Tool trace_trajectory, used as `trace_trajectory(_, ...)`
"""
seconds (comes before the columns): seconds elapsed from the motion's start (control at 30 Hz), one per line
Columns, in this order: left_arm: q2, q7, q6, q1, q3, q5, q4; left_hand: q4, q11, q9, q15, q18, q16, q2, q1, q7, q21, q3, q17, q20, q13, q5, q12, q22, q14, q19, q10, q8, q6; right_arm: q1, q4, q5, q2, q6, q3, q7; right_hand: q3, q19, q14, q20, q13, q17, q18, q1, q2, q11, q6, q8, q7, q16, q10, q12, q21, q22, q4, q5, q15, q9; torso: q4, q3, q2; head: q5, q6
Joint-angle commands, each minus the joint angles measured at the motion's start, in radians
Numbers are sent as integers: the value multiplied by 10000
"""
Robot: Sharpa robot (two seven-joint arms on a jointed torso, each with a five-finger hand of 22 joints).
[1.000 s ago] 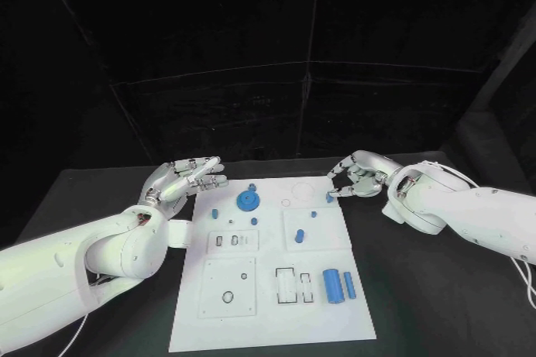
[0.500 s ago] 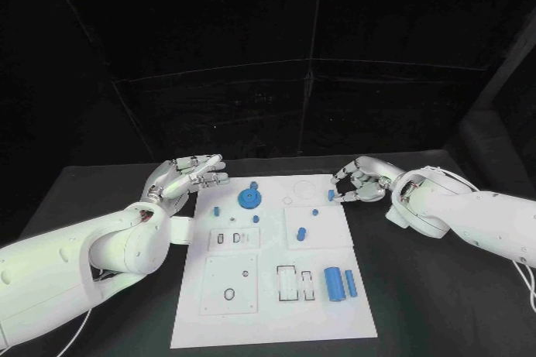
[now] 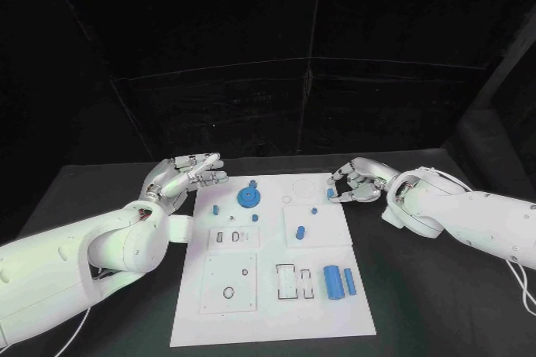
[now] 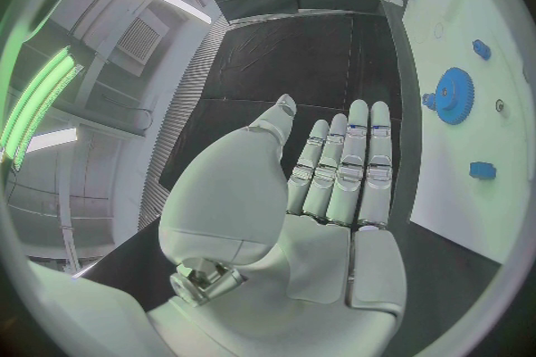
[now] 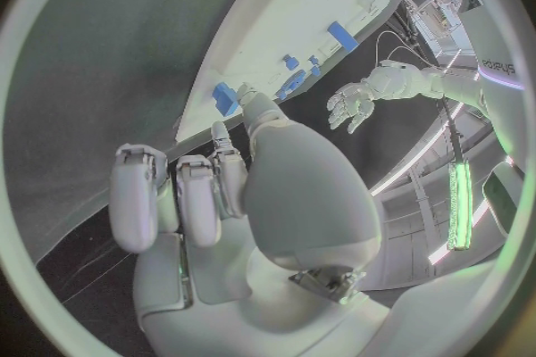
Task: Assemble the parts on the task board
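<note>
- The right hand point(image 3: 355, 183) hovers at the far right edge of the task board point(image 3: 268, 318), fingers curled inward; a small blue part point(image 3: 331, 193) stands on the board at its fingertips point(image 5: 229, 98), not yet pinched.
- The left hand point(image 3: 181, 179) is raised beside the board's far left corner, palm turned sideways, fingers point(image 4: 348, 165) straight and side by side, holding nothing.
- Near the left hand, a blue gear point(image 3: 248, 196) lies on the board.
- Further toward the robot, a blue cylinder point(image 3: 331, 281) lies beside a slimmer blue bar point(image 3: 348, 282).
</note>
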Motion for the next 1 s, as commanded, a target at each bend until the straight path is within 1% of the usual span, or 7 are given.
trace_trajectory(0.03, 10, 51, 158, 10, 3, -50, -4, -79, 3, -11, 26, 140, -61, 93, 34, -26, -52, -1, 16, -5, -8, -33, -48, -15, 40, 58, 74, -39, 67, -16, -41, -94, 71, -18, 3, 88, 18, 191, 966, 5, 838, 2311, -62, -8, 148, 14, 140, 55, -4, -16, -32, 7, -10, 212, -65, 31, 31, 20, 6, 1, 1, -9, -17)
trace_trajectory(0.1, 13, 48, 161, 10, 3, -50, -8, -79, 3, -11, 26, 140, -61, 93, 34, -26, -52, -1, 16, -5, -8, -33, -48, -15, 40, 58, 74, -39, 67, -47, -68, -122, 130, 46, 3, 68, 25, 199, 969, 5, 857, 2325, -65, -4, 198, 7, 253, 108, -15, -10, -16, 23, 0, 232, -96, 11, 28, 35, 5, 1, -1, -16, -45)
trace_trajectory(0.2, 11, 47, 159, 10, 3, -50, -12, -85, 3, -11, 25, 140, -64, 95, 33, -25, -53, -1, 17, -5, -8, -33, -50, -17, 42, 60, 78, -41, 70, -85, -87, -162, 180, 105, 3, 43, 27, 201, 971, 4, 862, 2333, -66, -6, 217, 1, 299, 128, -21, -6, -12, 27, 4, 237, -110, 3, 25, 39, 4, -4, 0, -13, -43)
trace_trajectory(0.37, 8, 45, 160, 10, 3, -50, -17, -93, 2, -11, 25, 140, -68, 98, 32, -23, -55, 0, 19, -6, -8, -33, -51, -19, 43, 62, 82, -44, 73, -121, -113, -195, 226, 157, 3, 7, 30, 207, 973, 0, 873, 2341, -69, -9, 250, -9, 381, 161, -33, -3, -3, 35, 12, 253, -138, -14, 18, 44, 9, -1, -3, -3, -52)
trace_trajectory(0.57, 4, 40, 161, 10, 3, -50, -21, -93, 2, -11, 25, 140, -68, 98, 32, -23, -55, 0, 19, -6, -8, -33, -51, -19, 43, 62, 82, -44, 73, -135, -149, -205, 251, 151, 3, -30, 35, 208, 976, -10, 888, 2352, -69, -36, 307, -28, 517, 214, -56, 2, 9, 47, 15, 257, -165, -25, 4, 51, 1, 5, -6, 1, -60)
trace_trajectory(0.8, 3, 28, 168, 10, 3, -50, -23, -93, 2, -11, 25, 140, -68, 98, 32, -23, -55, 0, 19, -6, -8, -33, -51, -19, 43, 62, 82, -44, 73, -138, -161, -207, 260, 112, 3, -51, 39, 215, 977, -26, 912, 2361, -72, -89, 370, -53, 669, 273, -84, 5, 28, 65, 24, 275, -175, -21, -16, 57, -3, 4, -1, -7, -76)
trace_trajectory(1.0, 0, 16, 171, 10, 3, -50, -24, -93, 2, -11, 25, 140, -68, 98, 32, -23, -55, 0, 19, -6, -8, -33, -51, -19, 43, 62, 82, -44, 73, -139, -178, -208, 245, 75, 3, -77, 41, 214, 979, -28, 911, 2366, -71, -94, 379, -56, 683, 278, -87, 8, 28, 65, 23, 272, -176, -20, -18, 57, 1, 5, -4, -23, -92)
